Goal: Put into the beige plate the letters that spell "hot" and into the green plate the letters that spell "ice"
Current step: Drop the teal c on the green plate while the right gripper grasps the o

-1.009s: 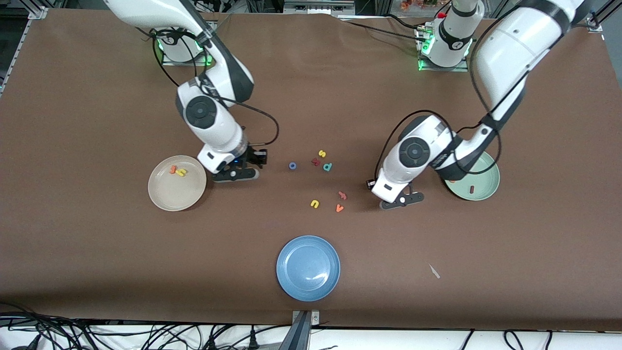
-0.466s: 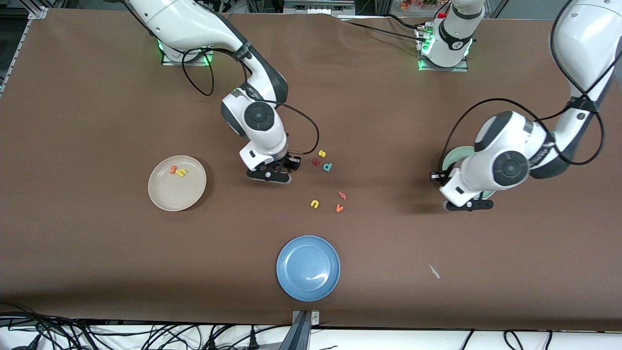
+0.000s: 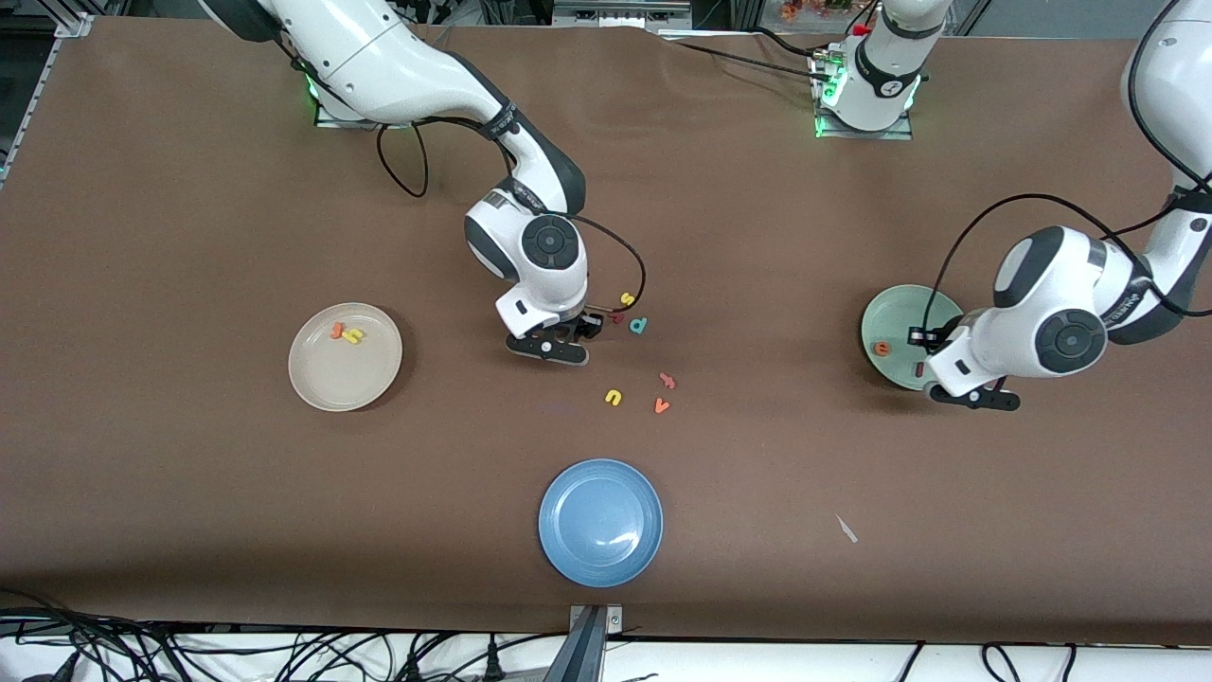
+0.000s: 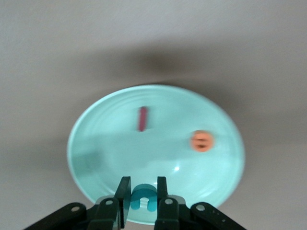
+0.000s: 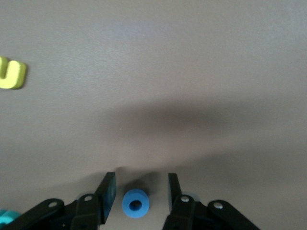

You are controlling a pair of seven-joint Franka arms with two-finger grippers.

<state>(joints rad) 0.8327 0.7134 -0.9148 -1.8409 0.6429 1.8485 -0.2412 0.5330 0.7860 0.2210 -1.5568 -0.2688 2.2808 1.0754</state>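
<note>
Green plate [image 3: 890,317] holds two letters; the left gripper [image 4: 143,203] clasps a teal c [image 4: 144,197] at its six o'clock rim. Right gripper [image 5: 139,191] straddles one blue o [image 5: 135,203], unclenched.

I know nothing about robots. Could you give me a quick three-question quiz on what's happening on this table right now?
1. True or false: the round pale-green plate already has a dark red foam i and an orange foam e lying in it.
2. Pick one: what is the left gripper holding over that plate's edge? A: a teal foam c. B: a metal spoon. C: nothing.
3. Fill the gap: the right gripper, its fingers open, stands down at the brown table with a blue foam ring between them, the letter ___.

Key: 1 true; 2 A; 3 o.
</note>
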